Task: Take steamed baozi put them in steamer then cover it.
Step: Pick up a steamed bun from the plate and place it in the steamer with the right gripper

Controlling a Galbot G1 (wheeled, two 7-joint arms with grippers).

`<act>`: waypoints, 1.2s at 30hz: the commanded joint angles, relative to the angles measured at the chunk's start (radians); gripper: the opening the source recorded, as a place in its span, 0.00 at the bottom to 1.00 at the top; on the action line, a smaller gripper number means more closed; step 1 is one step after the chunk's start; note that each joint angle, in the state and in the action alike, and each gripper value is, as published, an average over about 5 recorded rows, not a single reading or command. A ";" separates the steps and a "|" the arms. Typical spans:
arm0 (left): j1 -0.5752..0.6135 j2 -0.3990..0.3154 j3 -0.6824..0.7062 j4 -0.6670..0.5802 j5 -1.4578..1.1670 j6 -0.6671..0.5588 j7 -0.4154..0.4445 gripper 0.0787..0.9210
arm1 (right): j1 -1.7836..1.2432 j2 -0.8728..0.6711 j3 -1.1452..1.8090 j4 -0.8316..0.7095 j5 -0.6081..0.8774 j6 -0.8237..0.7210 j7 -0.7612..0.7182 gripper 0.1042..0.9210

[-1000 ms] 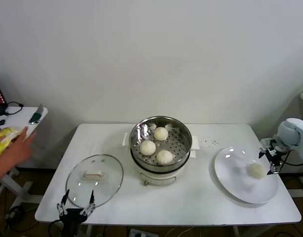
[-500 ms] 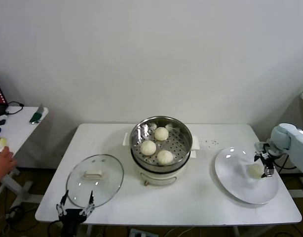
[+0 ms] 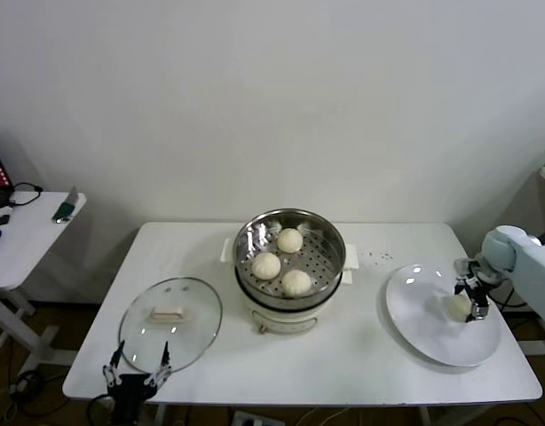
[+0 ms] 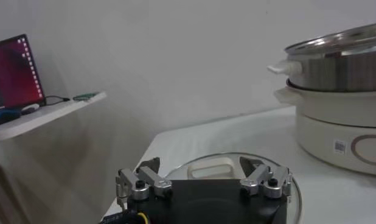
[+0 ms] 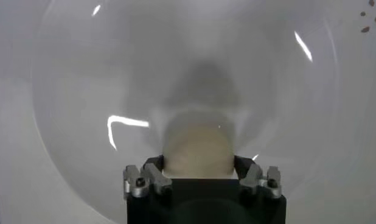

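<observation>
Closing in on the last bun (image 3: 459,306), the right gripper (image 3: 473,304) has it sitting squarely between its jaws, which flank both sides; whether they have actually pinched it yet, I cannot tell. To do this well, I'd say squeeze gently, since soft dough dents, keep the bun centred between the jaws, and lift straight up off the plate (image 3: 423,333) before swinging across. That plate, under the jaws, holds only this one bun. Well away across the tabletop (image 3: 361,364), the steamer (image 3: 289,257) already carries three buns (image 3: 282,262) with room for a fourth. Farther off, the cover (image 3: 170,324) lies flat, just beyond the left gripper (image 3: 136,373), which waits with jaws spread and nothing in them.
</observation>
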 commanded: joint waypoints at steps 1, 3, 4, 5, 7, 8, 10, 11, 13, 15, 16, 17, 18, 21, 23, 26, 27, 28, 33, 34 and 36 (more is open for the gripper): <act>0.002 -0.001 0.001 -0.002 0.001 -0.001 -0.001 0.88 | 0.005 0.020 0.007 -0.030 -0.005 0.009 -0.001 0.75; 0.005 -0.002 0.001 -0.003 0.001 -0.002 -0.001 0.88 | 0.010 0.014 0.004 -0.027 0.000 0.010 -0.002 0.73; 0.006 -0.002 0.000 -0.003 0.000 -0.003 0.000 0.88 | 0.015 0.009 -0.002 -0.022 0.008 0.008 -0.001 0.73; 0.007 -0.002 0.001 -0.004 0.000 -0.004 0.000 0.88 | 0.024 0.004 -0.010 -0.016 0.023 0.005 -0.001 0.72; 0.008 -0.002 0.002 -0.005 0.000 -0.005 0.000 0.88 | 0.056 -0.006 -0.042 0.000 0.067 -0.007 -0.001 0.70; 0.008 -0.001 0.003 -0.006 -0.001 -0.005 0.000 0.88 | 0.087 -0.010 -0.070 0.010 0.099 -0.017 0.000 0.70; 0.008 -0.001 0.007 -0.008 0.000 -0.006 0.001 0.88 | 0.178 -0.009 -0.141 0.026 0.174 -0.037 0.001 0.69; 0.008 -0.002 0.011 -0.010 0.000 -0.006 0.001 0.88 | 0.240 -0.004 -0.190 0.033 0.218 -0.048 0.002 0.69; 0.007 -0.003 0.019 -0.013 0.003 -0.006 0.001 0.88 | 0.374 0.018 -0.307 0.046 0.318 -0.072 0.004 0.69; 0.004 -0.004 0.029 -0.016 0.008 -0.006 0.002 0.88 | 0.503 0.052 -0.429 0.054 0.420 -0.100 0.005 0.69; 0.002 -0.005 0.034 -0.018 0.010 -0.005 0.003 0.88 | 0.562 0.073 -0.480 0.058 0.469 -0.114 0.005 0.69; 0.000 -0.007 0.038 -0.020 0.012 -0.005 0.004 0.88 | 0.617 0.093 -0.528 0.062 0.513 -0.125 0.004 0.69; -0.002 -0.007 0.042 -0.023 0.014 -0.005 0.005 0.88 | 0.677 0.119 -0.580 0.068 0.567 -0.139 0.005 0.69; -0.006 -0.007 0.056 -0.029 0.017 -0.005 0.007 0.88 | 0.819 0.194 -0.707 0.094 0.718 -0.178 0.011 0.69; -0.008 -0.006 0.066 -0.033 0.021 -0.006 0.009 0.88 | 0.876 0.240 -0.758 0.117 0.803 -0.209 0.017 0.69; -0.008 -0.004 0.078 -0.038 0.026 -0.007 0.011 0.88 | 0.926 0.299 -0.799 0.158 0.909 -0.255 0.031 0.69; -0.008 -0.003 0.081 -0.039 0.028 -0.007 0.011 0.88 | 0.939 0.318 -0.815 0.176 0.950 -0.270 0.040 0.69; -0.007 -0.002 0.084 -0.041 0.031 -0.006 0.010 0.88 | 0.951 0.336 -0.832 0.195 0.991 -0.284 0.050 0.69; 0.001 0.012 0.100 -0.063 0.051 -0.004 0.009 0.88 | 0.980 0.427 -0.895 0.285 1.126 -0.335 0.099 0.69; 0.001 0.014 0.103 -0.067 0.055 -0.005 0.009 0.88 | 0.979 0.443 -0.901 0.297 1.139 -0.342 0.107 0.69; 0.000 0.016 0.106 -0.073 0.061 -0.005 0.008 0.88 | 0.972 0.475 -0.917 0.318 1.162 -0.353 0.125 0.69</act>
